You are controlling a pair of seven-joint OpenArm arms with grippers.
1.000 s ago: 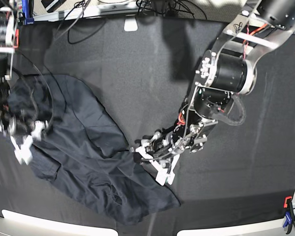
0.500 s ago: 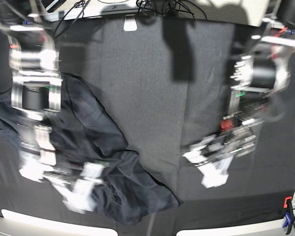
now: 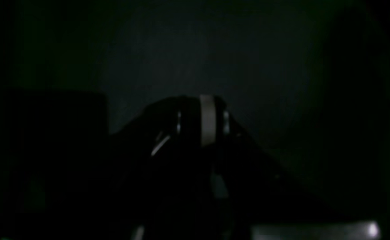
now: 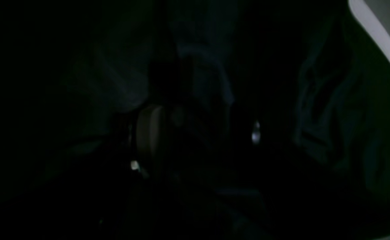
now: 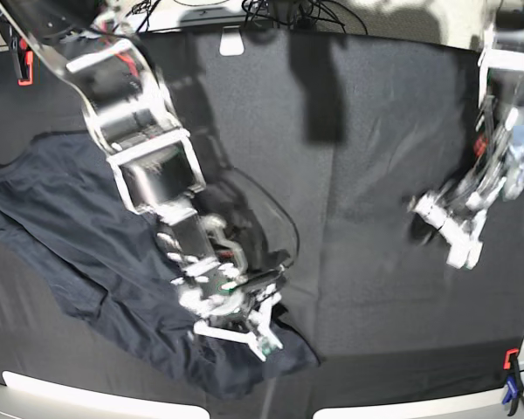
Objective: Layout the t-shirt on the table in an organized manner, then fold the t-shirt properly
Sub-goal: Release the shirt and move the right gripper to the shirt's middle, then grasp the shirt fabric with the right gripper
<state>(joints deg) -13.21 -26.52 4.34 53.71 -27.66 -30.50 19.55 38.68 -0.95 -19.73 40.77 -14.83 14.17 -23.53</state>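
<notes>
The dark charcoal t-shirt (image 5: pixel 87 236) lies spread and creased on the left half of the black table (image 5: pixel 349 157), its lower corner reaching about the middle front. My right gripper (image 5: pixel 244 330) hangs low over that lower corner with its fingers apart. The dim right wrist view shows the gripper (image 4: pixel 201 133) open over folds of shirt (image 4: pixel 315 110). My left gripper (image 5: pixel 450 231) is off the shirt, above bare table at the right, and holds nothing. In the very dark left wrist view it (image 3: pixel 208 123) looks shut.
A red clamp (image 5: pixel 22 65) sits at the back left corner and a red and blue clamp (image 5: pixel 511 380) at the front right. A white tag (image 5: pixel 232 42) and cables (image 5: pixel 279 10) lie along the back edge. The table's white rim (image 4: pixel 378 36) shows beside the shirt.
My left gripper let go of the shirt's edge and swung away to the right. My right arm swept from the far left across the shirt to its lower corner.
</notes>
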